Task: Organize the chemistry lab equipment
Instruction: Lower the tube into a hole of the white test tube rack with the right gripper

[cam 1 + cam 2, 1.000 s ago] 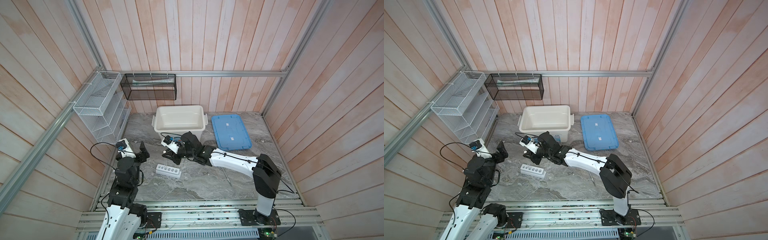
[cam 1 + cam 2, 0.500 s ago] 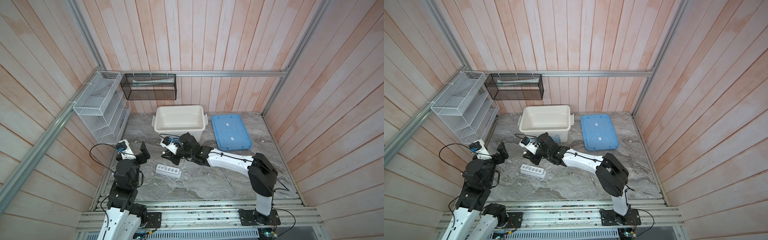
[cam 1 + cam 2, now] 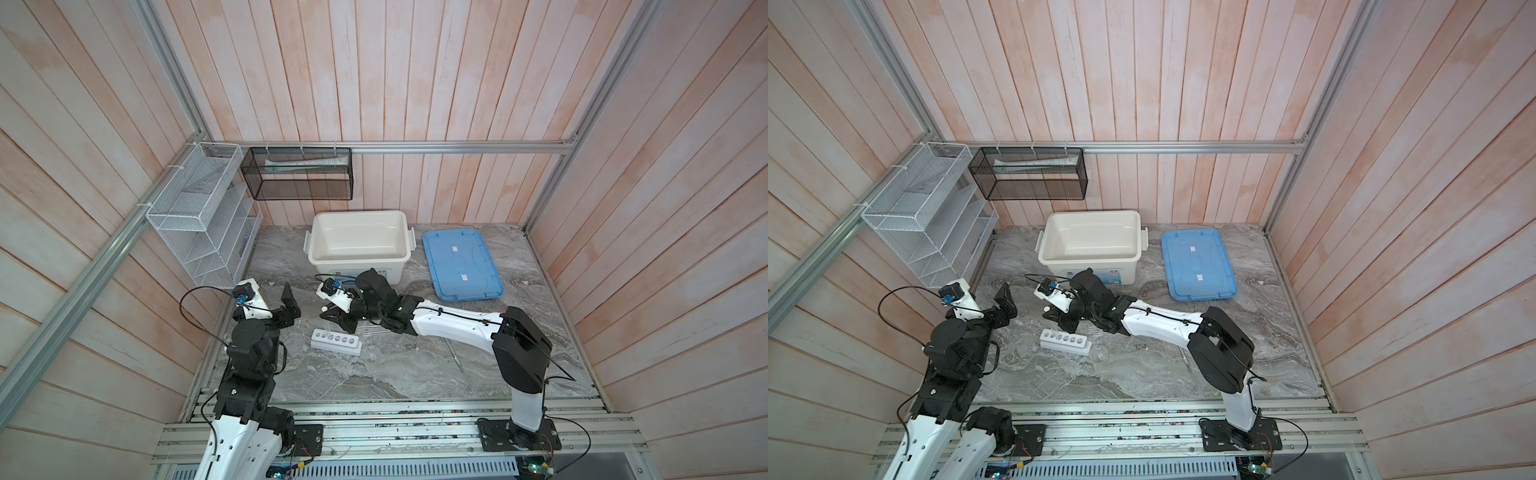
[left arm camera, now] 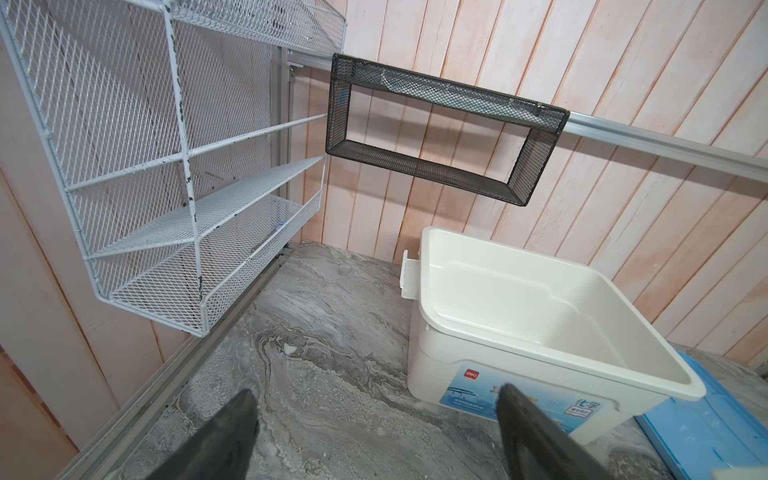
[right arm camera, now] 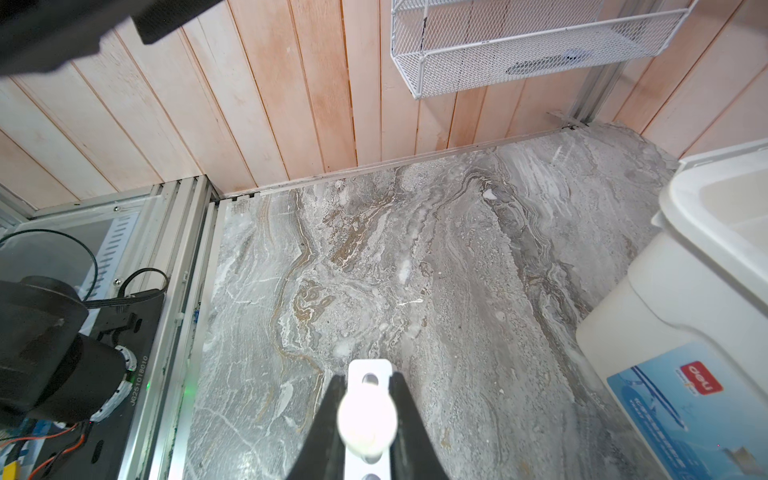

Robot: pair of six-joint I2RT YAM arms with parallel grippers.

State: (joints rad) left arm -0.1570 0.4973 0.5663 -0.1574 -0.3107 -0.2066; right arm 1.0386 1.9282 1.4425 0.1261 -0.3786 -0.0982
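Above the left end of the white six-hole rack (image 3: 336, 341) (image 3: 1065, 341), your right gripper (image 5: 368, 376) pinches the white-capped tube (image 5: 367, 419). In the right wrist view the round cap sits between both fingers (image 5: 328, 415). The rack (image 5: 376, 365) lies directly beneath, and one end hole shows just past the cap. Whether the tube's foot has entered a hole: cannot tell. In both top views the cap (image 3: 323, 309) (image 3: 1044, 309) shows just behind that same rack end.

Left of the rack, your left gripper (image 3: 289, 303) (image 3: 1005, 301) is held above the marble tabletop (image 3: 332, 386) with jaws spread wide, gripping nothing. The left wrist view shows its fingers (image 4: 232, 432) far apart over bare stone.

At the rack's right end, the small clear round flask (image 3: 372, 352) (image 3: 1099, 352) rests on the tabletop just beside the near corner.

Further right of the rack and well apart from it, the slim metal spatula (image 3: 455, 355) lies flat.

Behind the rack stands the open white bin (image 3: 357, 266) (image 4: 498, 365). The blue lid (image 3: 461, 266) lies flat behind the rack and to its right.
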